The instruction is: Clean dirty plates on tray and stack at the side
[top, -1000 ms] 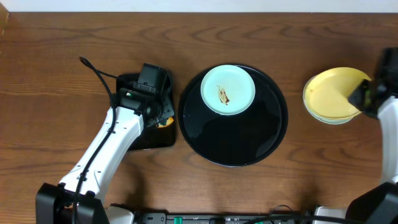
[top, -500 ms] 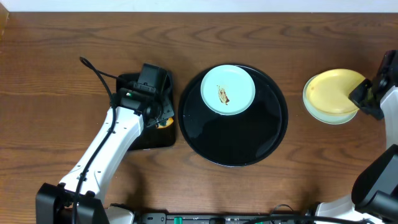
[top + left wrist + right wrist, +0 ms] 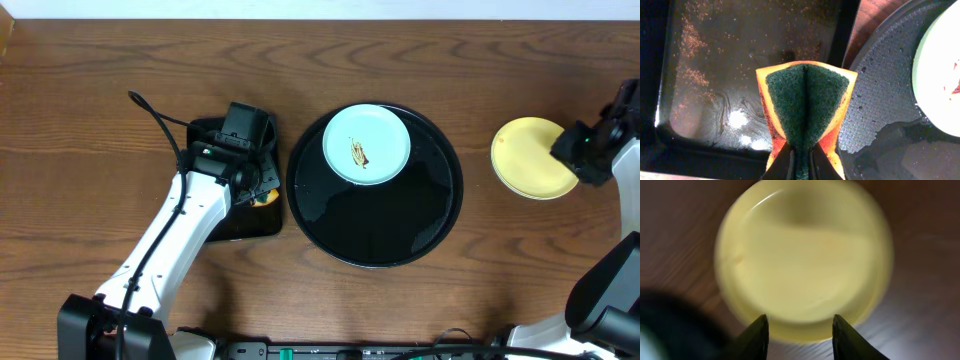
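- Round black tray: sits at the middle of the wooden table. In the left wrist view its textured floor carries water droplets and a wet sheen.
- Pale blue-green plate: lies flat inside the tray, at its far side, close to the rim. A brown-orange smear marks its centre. The left wrist view shows its edge with a reddish mark near the frame border.
- Pale yellow plate: lies on another plate to the right, well apart from the tray. Its upper face shows no smear in the overhead view. The right wrist view is blurred, so fine marks cannot be judged there.
- Right gripper: fingers are partly open, and the near rim of the yellow plate shows between them. From overhead the gripper sits at the plate's right edge. Contact with the plate cannot be confirmed.
- Left gripper: jaws pressed together on a sponge, pinching it so that it folds into a V. The green scouring face is turned inward and the orange body outward.
- Sponge position: held over the right part of a small rectangular black tray, just beside the round tray's rim.
- Rectangular tray: stands left of the round tray, nearly touching it. Its floor is wet and carries scattered orange specks.
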`<state>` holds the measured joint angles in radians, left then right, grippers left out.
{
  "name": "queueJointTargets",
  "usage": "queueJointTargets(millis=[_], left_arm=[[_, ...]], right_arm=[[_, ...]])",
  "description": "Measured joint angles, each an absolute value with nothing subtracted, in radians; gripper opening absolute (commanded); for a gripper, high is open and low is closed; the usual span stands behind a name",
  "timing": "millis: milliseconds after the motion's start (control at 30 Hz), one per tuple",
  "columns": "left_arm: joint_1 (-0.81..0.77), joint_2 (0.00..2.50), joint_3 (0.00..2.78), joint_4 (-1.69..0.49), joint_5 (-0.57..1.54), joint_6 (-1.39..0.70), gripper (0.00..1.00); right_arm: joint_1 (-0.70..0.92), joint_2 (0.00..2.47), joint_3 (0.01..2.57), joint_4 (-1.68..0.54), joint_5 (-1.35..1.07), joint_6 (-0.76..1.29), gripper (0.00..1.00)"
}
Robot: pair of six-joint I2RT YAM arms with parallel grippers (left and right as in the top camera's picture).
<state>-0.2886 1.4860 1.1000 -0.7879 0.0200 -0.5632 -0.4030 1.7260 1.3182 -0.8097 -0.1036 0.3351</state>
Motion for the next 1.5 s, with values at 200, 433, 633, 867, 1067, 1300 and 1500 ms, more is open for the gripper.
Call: queueJointTargets(millis=[200, 433, 633, 867, 1067, 1300, 1500], left_arm=[[-0.289, 1.486, 1.100, -0.788, 0.020, -0.548, 0.08], [-0.289, 1.486, 1.100, -0.788, 0.020, -0.545, 0.07], [-0.289, 1.486, 1.100, -0.789, 0.020, -0.545, 0.08], [-0.289, 1.486, 1.100, -0.789, 0.020, -0.545, 0.08], [-0.289, 1.486, 1.100, -0.789, 0.020, -0.545, 0.08], [-0.290, 1.486, 1.100, -0.756, 0.047, -0.519, 0.08], [-0.319, 1.486, 1.100, -0.611, 0.207, -0.435, 0.08]], right_arm=[[-0.270, 1.726, 1.318, -0.843, -0.307, 0.208, 0.41], [-0.011, 1.739, 1.318, -0.760, -0.337, 0.155, 0.37], [0.142, 1.849, 1.319, -0.697, -0.265, 0.202, 0.28], [0.211, 1.999, 1.319, -0.628, -0.196, 0.287, 0.25], [0.236, 2.024, 1.324, -0.627, -0.190, 0.327, 0.01], [0.238, 2.024, 1.341, -0.733, -0.211, 0.346, 0.01], [0.241, 2.024, 1.347, -0.804, -0.219, 0.349, 0.01]])
